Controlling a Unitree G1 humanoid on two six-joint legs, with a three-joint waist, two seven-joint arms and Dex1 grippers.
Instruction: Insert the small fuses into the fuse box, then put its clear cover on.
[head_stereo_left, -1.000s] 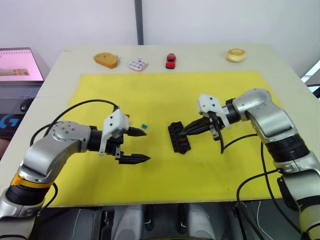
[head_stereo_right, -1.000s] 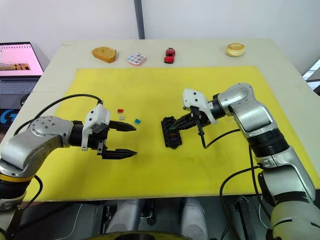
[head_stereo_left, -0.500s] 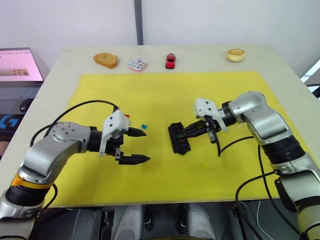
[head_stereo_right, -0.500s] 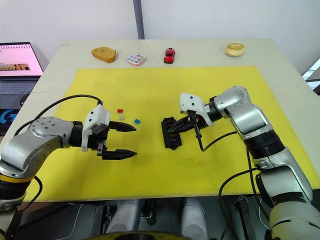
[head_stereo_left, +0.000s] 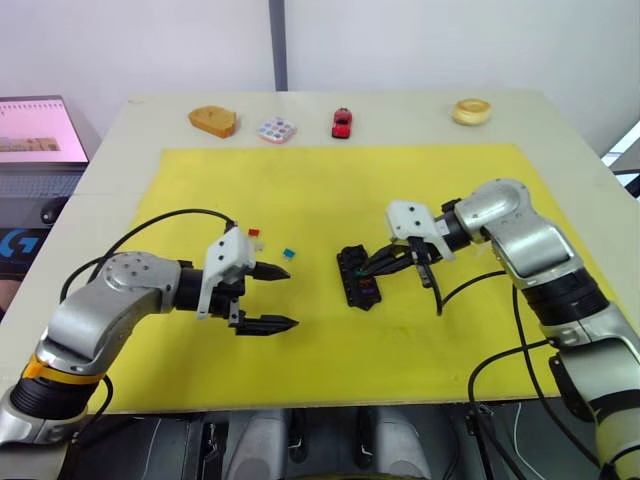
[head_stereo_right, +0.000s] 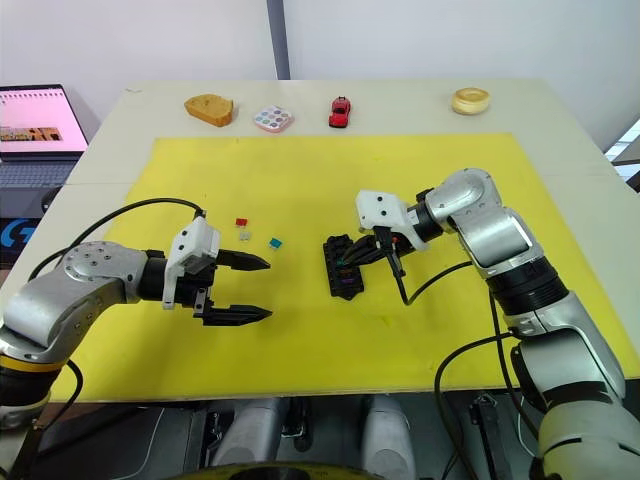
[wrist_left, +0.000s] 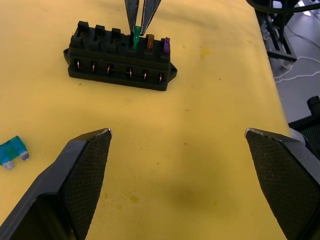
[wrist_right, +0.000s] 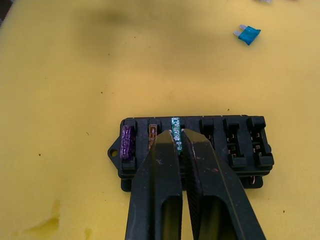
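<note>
Pale table (head_stereo_left: 585, 190) carrying a large yellow mat (head_stereo_left: 400, 190) that covers most of its near part.

Laptop (head_stereo_left: 35, 135) at the far left, off the table edge, screen lit pink.

Along the far table edge, beyond the mat, left to right: a tan bread-like piece (head_stereo_left: 212, 121), a round tray with coloured dots (head_stereo_left: 276, 130), a red toy car (head_stereo_left: 341, 122), a pale ring-shaped item (head_stereo_left: 471, 111).

Left gripper (head_stereo_left: 272, 297) hovers over the near-left part of the mat, fingers spread wide, holding nothing. It points right, toward the box, and stands well apart from it.

Right gripper (head_stereo_left: 372, 267) reaches in from the right, fingers pinched narrow on a green fuse (wrist_right: 175, 134) that stands upright at the third slot from one end of the fuse box (head_stereo_left: 357, 278). How far the fuse sits in, cannot tell.

Fuse box: black, on the mat near centre, between the two grippers, its long side running near to far. Six slots in a row. An orange fuse (wrist_right: 152, 131) and a purple fuse (wrist_right: 126, 141) stand in the two slots to one side of the green one; the other three slots are open.

Loose on the mat, left of the box and just far of the left gripper: a teal fuse (head_stereo_left: 288, 253), a red fuse (head_stereo_left: 253, 233), and a small greyish one (head_stereo_right: 245, 236), too small to make out well.
</note>
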